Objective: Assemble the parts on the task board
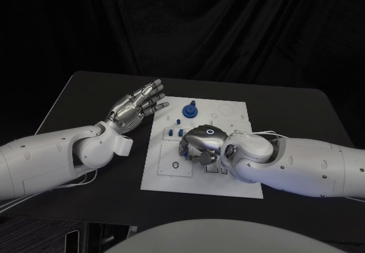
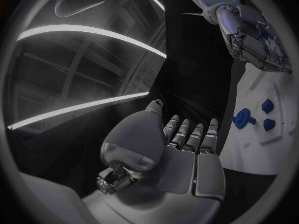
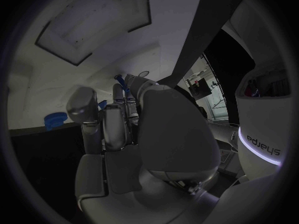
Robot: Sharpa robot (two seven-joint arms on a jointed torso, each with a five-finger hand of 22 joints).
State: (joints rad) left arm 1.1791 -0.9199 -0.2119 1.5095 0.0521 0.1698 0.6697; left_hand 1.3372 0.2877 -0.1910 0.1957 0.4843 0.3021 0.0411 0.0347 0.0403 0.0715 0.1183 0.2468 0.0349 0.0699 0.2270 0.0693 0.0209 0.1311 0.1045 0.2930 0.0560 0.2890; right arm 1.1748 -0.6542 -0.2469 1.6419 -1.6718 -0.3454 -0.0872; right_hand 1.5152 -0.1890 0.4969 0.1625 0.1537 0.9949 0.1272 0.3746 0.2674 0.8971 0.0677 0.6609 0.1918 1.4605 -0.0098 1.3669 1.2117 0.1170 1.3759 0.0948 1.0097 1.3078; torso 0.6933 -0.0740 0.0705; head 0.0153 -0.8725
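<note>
The white task board (image 1: pixel 199 176) lies in the middle of the table. A round blue part (image 1: pixel 190 110) with a peg stands near its far edge, and small blue parts (image 1: pixel 176 132) sit further in. My right hand (image 1: pixel 202 145) hovers low over the board's middle with its fingers curled under. In the right wrist view a thin blue part (image 3: pixel 122 81) shows at its fingertips (image 3: pixel 117 92); whether it is held I cannot tell. My left hand (image 1: pixel 137 107) hovers open beside the board's left edge, palm sideways and fingers spread. The left wrist view shows that hand (image 2: pixel 182 145) with nothing in it.
Black table (image 1: pixel 91 95) surrounds the board, with bare surface to the far left and far right. The left wrist view shows the board's edge (image 2: pixel 249 149) with blue parts (image 2: pixel 242 118) on it and my right hand (image 2: pixel 252 42) beyond.
</note>
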